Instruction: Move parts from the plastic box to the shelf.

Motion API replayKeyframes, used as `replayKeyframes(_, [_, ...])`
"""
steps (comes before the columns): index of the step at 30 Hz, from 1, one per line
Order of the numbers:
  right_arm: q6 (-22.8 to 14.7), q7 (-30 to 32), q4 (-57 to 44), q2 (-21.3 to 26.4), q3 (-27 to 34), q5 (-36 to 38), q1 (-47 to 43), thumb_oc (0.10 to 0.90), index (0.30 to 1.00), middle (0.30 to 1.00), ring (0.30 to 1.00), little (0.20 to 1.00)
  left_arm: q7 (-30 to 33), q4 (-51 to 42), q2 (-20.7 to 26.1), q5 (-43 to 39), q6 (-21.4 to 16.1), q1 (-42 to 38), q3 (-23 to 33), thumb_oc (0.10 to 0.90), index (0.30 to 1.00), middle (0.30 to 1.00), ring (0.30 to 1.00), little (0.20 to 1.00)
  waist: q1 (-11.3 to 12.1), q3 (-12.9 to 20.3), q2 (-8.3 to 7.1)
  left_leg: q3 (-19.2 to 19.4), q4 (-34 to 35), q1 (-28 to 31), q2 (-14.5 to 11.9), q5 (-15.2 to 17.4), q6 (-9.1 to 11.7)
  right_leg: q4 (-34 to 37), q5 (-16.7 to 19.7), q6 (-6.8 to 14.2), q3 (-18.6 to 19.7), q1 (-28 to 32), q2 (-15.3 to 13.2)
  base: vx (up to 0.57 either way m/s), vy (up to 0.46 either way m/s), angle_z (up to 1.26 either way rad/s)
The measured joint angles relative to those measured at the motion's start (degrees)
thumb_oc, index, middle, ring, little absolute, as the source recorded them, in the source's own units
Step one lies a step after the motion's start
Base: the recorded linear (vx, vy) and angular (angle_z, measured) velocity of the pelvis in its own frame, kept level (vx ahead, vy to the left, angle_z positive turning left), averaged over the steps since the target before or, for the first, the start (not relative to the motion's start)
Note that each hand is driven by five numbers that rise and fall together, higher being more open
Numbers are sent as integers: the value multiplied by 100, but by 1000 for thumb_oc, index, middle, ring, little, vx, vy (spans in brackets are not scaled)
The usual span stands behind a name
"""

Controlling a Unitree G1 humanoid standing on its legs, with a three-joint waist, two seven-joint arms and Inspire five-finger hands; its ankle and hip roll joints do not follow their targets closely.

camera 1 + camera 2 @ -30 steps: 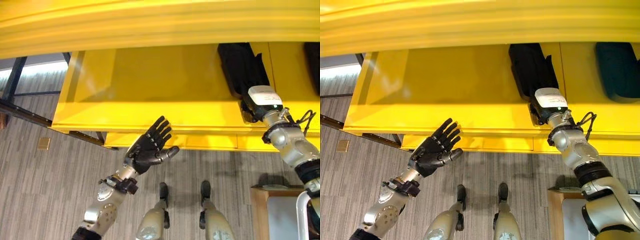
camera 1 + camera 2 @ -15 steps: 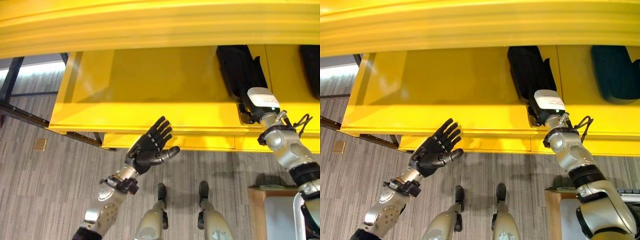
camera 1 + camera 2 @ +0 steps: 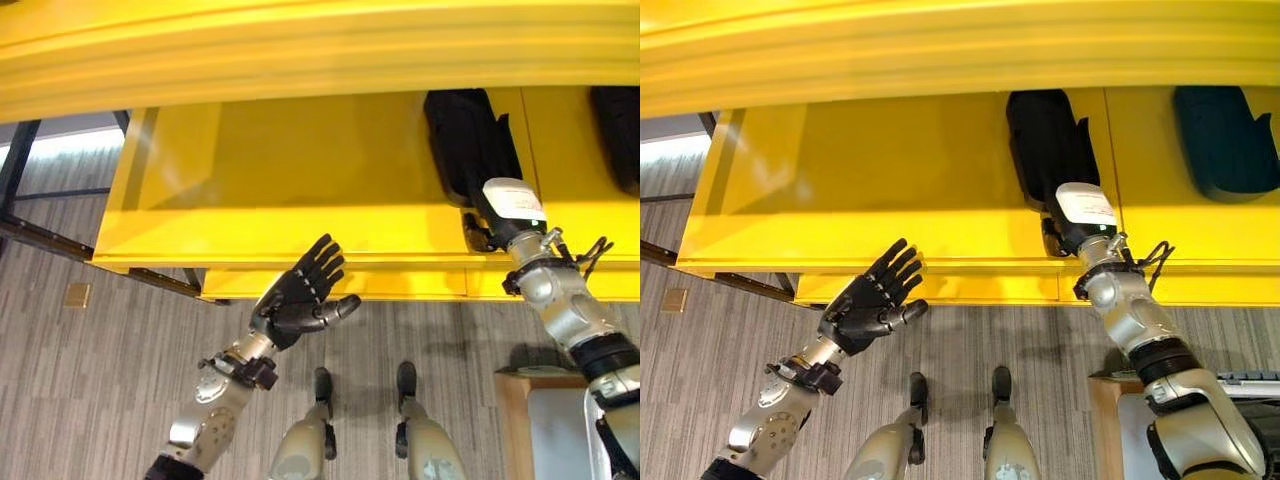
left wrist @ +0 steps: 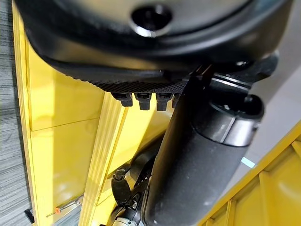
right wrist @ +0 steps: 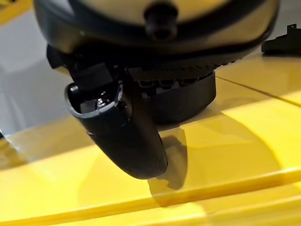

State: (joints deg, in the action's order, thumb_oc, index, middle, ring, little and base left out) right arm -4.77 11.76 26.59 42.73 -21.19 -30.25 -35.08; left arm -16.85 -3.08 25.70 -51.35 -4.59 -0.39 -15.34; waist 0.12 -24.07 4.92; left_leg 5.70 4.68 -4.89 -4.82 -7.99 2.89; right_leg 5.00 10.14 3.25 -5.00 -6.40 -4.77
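Observation:
A long black part [image 3: 468,140] lies on the yellow shelf [image 3: 300,170], in its left bay. My right hand [image 3: 1065,225] reaches over the shelf's front lip. Its fingers are straight against the part's near end [image 5: 188,96], and its thumb [image 5: 127,136] stands free above the yellow surface. My left hand [image 3: 300,295] hovers open below the shelf's front edge, holding nothing. A second dark part [image 3: 1223,140] rests in the bay to the right.
An upper yellow shelf edge [image 3: 300,50] overhangs the work. A wood-framed stand with a pale container [image 3: 545,420] sits at the lower right on the floor. A dark metal frame [image 3: 25,190] runs along the left.
The whole picture has shifted slightly, so the camera moved. My right hand stays at the black part's near end, and the left hand holds its pose.

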Motion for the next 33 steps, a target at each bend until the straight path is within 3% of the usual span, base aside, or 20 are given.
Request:
replayKeyframes(15, [-16,264,-272,-21,84,-36,182,900,1000,1000,1000,1000,2,-1,0,-1,0,111,-13,900,1000,1000,1000,1000,-7,-7,126,8,0,5,5,2,-4,0,1,-2,9,0,-10,1,2,0])
replayKeyframes(23, [-80,990,-391,-40,225,-369,364,900,1000,1000,1000,1000,9,-1,-7,-6,-2,132,-35,900,1000,1000,1000,1000,-19,-8,303,18,0,11,13,4,-7,0,1,-2,18,2,-22,12,33,0])
replayKeyframes(33, [-229,1459,-391,-38,288,-795,391,900,1000,1000,1000,1000,4,-7,-7,-15,-24,171,-121,900,1000,1000,1000,1000,-30,-8,392,19,1,117,18,40,-45,1,-33,16,18,108,-31,1,3,0])
